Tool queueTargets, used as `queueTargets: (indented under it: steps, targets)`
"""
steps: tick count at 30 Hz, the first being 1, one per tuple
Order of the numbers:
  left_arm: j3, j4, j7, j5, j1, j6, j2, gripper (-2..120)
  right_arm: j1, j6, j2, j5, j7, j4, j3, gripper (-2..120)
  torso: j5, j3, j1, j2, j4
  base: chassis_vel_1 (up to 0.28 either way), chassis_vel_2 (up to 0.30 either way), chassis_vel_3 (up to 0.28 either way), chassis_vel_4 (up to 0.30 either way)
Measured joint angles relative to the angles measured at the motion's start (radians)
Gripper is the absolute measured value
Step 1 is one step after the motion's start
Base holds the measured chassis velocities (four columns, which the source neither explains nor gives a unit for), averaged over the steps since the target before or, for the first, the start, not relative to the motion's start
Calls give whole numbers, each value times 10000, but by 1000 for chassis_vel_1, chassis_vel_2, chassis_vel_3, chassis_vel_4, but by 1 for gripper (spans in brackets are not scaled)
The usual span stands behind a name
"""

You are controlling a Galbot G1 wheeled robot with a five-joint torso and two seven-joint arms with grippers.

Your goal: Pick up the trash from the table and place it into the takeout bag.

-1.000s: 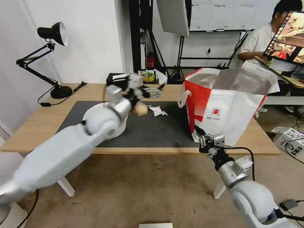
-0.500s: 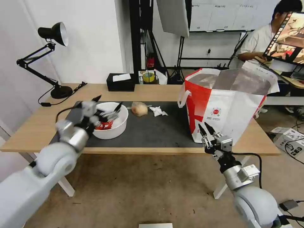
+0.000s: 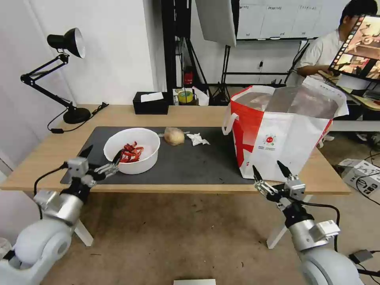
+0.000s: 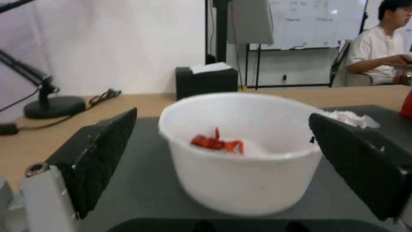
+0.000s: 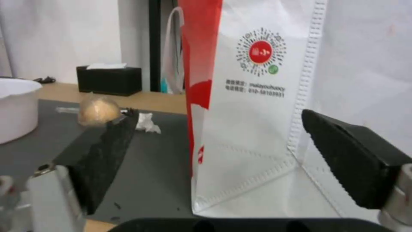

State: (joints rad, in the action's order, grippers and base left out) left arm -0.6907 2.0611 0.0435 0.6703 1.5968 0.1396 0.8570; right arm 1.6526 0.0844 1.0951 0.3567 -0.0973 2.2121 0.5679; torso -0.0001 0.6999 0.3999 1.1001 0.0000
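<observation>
A white round bowl point(image 3: 134, 151) point(image 4: 240, 154) point(image 5: 15, 108) with red crayfish shells point(image 3: 130, 152) stands on the dark mat point(image 3: 186, 162) of the table point(image 3: 39, 158). To the right of it lie a beige-filled plastic bag point(image 3: 174, 135) point(image 5: 98, 110) and a crumpled white tissue point(image 3: 197, 139) point(image 5: 146, 122). The white-and-red takeout bag point(image 3: 283, 132) point(image 5: 257, 106) stands open at the mat's right end. My left gripper point(image 3: 101, 155) point(image 4: 223, 164) is open at the front edge, just short of the bowl. My right gripper point(image 3: 270, 169) point(image 5: 214, 161) is open, low in front of the bag's corner.
A black tissue box point(image 3: 151, 103) and a tape roll point(image 3: 185, 96) sit at the table's far edge. A black desk lamp point(image 3: 59, 71) stands at the far left corner. A person sits behind the bag at another desk.
My left arm swung down from above the far mat to the front edge, its gripper now level with the bowl. My right gripper shifted a little and spread wider.
</observation>
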Motion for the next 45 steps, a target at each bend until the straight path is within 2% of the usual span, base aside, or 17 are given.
queueTargets:
  steps: [4, 14, 25, 45]
  targets:
    - [-217, -123, -213, -210, 649, 413, 457, 100, 212, 21, 163, 16, -160, 37, 11, 100, 0, 0, -1, 0, 1, 0, 0, 0, 0]
    - [-219, -484, -319, -329, 983, 706, 718, 100, 631, 99, 492, -180, -472, 131, -139, 100, 1, 1, 0, 0, 0, 0, 0, 0, 0]
    - [-29, -790, -436, -442, 964, 851, 732, 100, 698, 9, 659, -671, -729, -80, -671, 100, 1, 1, 1, -1, 0, 0, 0, 0, 0]
    - [-92, -928, -643, -464, 990, 856, 730, 100, 598, -328, 529, -694, -852, -107, -854, 100, 1, 1, 1, -1, 1, 0, 0, 0, 0]
